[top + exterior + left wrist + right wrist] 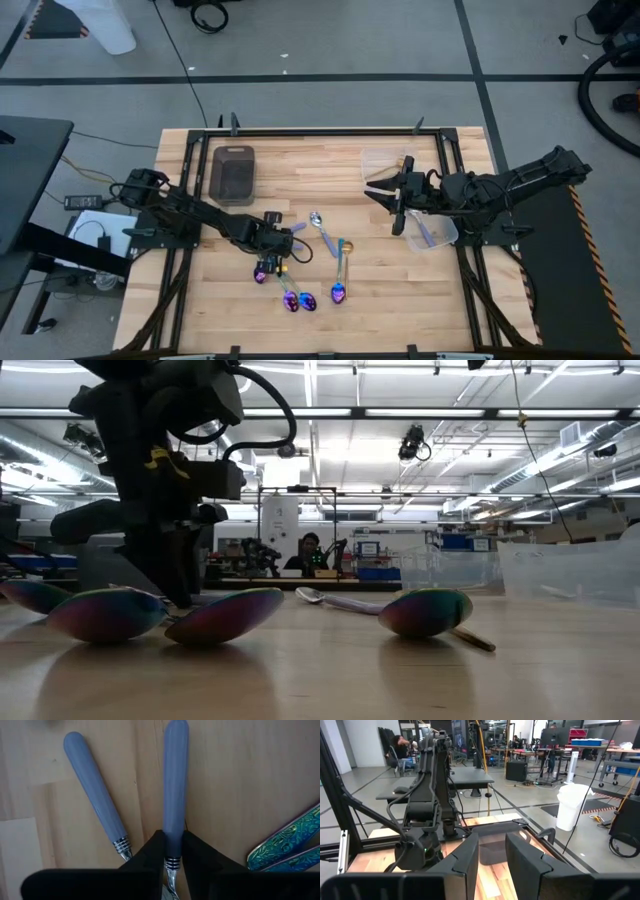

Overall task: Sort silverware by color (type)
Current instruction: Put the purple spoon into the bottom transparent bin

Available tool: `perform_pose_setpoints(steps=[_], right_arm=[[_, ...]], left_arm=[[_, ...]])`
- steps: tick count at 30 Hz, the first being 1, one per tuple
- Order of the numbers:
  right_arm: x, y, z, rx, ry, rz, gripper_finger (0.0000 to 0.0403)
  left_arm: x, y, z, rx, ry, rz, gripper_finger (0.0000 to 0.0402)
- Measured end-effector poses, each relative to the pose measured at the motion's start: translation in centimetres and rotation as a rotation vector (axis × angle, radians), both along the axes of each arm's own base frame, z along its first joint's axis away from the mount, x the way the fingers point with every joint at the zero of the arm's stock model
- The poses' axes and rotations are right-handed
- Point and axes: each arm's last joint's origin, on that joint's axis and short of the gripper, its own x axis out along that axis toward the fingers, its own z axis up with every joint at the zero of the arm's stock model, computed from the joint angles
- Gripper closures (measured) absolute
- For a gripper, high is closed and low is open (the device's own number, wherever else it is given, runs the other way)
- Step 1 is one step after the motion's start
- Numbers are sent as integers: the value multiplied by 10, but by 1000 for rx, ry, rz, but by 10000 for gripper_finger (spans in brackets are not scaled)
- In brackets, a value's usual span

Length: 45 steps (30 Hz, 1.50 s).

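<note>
Several slim spoons lie on the wooden table [400,300]: iridescent purple-blue bowls [290,300] [338,293] near the front and a silver spoon [316,217] farther back. My left gripper [278,246] points steeply down among them and is shut on a spoon with a grey-blue handle [175,780]. A second grey-blue handle [95,795] lies flat beside it, and teal patterned handles [285,845] lie on the other side. My right gripper [397,210] hangs level above the table at the right, open with nothing between its fingers [470,855]. My left gripper pinches the spoon's grey-blue handle at its lower end [173,842], just above the ringed metal collar, between its two fingers [150,855]. The fingers come from above, slanting, and lie across the handle. The handle's free end rests flat on the wood; the bowl is hidden under the gripper.
A dark grey tray [234,175] sits at the back left. Clear plastic containers [385,168] [437,232] stand at the right, close to my right arm. In the low view, iridescent bowls [225,615] [425,610] lie near the front edge beside my left gripper [165,560].
</note>
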Motion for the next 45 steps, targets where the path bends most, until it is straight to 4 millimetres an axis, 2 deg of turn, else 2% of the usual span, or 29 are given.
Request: perform_pose_setpoints(steps=[12, 24, 40, 45], right_arm=[[0, 0, 0, 0, 1, 0, 295], [0, 0, -1, -3, 9, 0, 296], [0, 0, -3, -9, 29, 0, 295], [0, 0, -3, -10, 32, 0, 296]], left_arm=[[15, -15, 26, 77, -8, -41, 348], [26, -17, 52, 159, -20, -45, 349], [43, -19, 126, 320, -39, -34, 349], [46, -18, 142, 376, -69, -19, 349]])
